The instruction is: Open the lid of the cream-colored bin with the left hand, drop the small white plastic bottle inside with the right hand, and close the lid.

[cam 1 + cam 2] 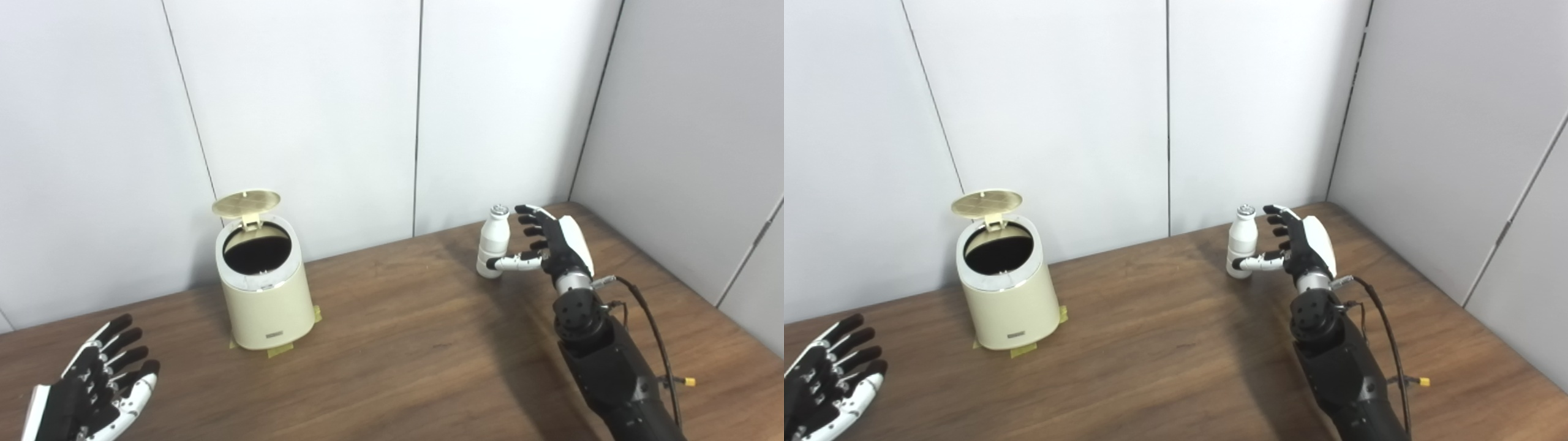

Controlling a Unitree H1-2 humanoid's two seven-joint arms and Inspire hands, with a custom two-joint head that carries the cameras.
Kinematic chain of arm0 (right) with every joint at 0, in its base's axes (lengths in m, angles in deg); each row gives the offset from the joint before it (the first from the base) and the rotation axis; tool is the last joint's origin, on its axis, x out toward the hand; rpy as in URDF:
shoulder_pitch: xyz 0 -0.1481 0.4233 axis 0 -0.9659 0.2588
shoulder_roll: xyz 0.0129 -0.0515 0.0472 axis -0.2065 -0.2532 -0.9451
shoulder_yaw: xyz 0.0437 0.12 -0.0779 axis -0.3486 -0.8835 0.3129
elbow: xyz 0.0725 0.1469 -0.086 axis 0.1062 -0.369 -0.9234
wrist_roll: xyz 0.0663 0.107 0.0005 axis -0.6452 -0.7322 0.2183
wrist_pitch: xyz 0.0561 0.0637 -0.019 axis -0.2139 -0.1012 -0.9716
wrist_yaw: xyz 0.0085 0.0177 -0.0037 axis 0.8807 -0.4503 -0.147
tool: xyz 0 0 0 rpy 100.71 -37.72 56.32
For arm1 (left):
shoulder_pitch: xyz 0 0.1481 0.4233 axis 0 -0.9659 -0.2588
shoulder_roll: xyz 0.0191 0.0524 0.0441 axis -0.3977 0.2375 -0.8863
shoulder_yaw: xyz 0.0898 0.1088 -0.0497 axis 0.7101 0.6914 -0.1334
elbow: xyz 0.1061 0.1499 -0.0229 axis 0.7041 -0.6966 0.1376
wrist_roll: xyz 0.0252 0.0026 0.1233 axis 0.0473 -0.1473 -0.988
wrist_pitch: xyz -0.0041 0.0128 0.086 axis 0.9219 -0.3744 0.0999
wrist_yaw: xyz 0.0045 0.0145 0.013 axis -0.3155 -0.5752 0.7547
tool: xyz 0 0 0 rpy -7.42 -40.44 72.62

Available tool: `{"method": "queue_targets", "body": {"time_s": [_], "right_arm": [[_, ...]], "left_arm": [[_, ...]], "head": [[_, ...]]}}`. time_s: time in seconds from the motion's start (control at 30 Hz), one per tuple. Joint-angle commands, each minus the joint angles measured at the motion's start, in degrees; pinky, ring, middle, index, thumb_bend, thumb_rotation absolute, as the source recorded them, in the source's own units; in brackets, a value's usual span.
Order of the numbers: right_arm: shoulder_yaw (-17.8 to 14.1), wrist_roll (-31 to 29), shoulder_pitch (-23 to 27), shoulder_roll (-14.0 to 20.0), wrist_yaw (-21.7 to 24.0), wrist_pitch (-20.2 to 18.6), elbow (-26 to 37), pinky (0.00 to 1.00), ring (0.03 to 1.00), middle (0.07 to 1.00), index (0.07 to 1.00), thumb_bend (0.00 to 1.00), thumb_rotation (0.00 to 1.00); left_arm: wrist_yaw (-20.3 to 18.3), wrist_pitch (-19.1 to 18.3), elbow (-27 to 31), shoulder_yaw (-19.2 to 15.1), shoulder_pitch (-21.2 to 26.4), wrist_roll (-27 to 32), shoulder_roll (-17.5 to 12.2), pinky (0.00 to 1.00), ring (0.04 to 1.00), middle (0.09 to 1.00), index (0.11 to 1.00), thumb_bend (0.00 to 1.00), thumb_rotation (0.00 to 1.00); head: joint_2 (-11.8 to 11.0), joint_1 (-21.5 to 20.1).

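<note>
Progress: lid-opening step looks done; the round cream-coloured lid [246,204] of the cream-coloured plastic bin [264,300] stands tipped up and back on its rear hinge, mouth fully exposed.
Remaining: secure the bottle, carry it across to the bin, drop it in, close the lid. By my judgement, roughly a third of the way through.
Bottle: small white plastic bottle [492,242] with a pale cap, upright on the brown wooden table [398,343], near the back wall and well apart from the bin, to its right.
Right hand: right hand [551,242] is just beside the bottle on its right. The thumb reaches across the front of the bottle's lower body and appears to touch it; the fingers [531,215] are spread behind the neck, not closed. Bottle base seems to be on the table, so not a lift; firmness of contact cannot be told.
Left hand: left hand [98,383] is held above the table at the near left corner, palm up, fingers apart, holding nothing, well clear of the bin.
Bin contents: interior reads as plain dark; nothing visible inside, though the bottom is hidden in shadow.
Bin seating: yellowish tape tabs [280,350] show at the base, so it likely will not slide.
Risk: the raised lid stands behind the mouth, so approach from the front or above looks safest.
</note>
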Motion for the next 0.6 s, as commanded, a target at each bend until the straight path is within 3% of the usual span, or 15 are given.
{"method": "queue_targets", "body": {"time_s": [0.0, 0.57], "right_arm": [[0.0, 0.7, 3.0, 1.2, -1.9, 2.7, 0.3, 0.61, 0.708, 0.762, 0.784, 0.82, 0.08], [0.6, -1.5, 3.8, -0.3, -2.7, 4.8, -1.3, 0.66, 0.719, 0.752, 0.761, 0.79, 0.03]], "left_arm": [[0.2, 0.8, 1.3, 0.2, 1.6, 0.0, -0.3, 0.71, 0.796, 0.848, 0.892, 0.31, 0.0], [-0.3, 1.5, 0.8, 1.9, 0.3, -3.3, -1.6, 0.79, 0.799, 0.822, 0.869, 0.35, 0.0]], "head": [[0.1, 0.0], [0.4, 0.8]]}}
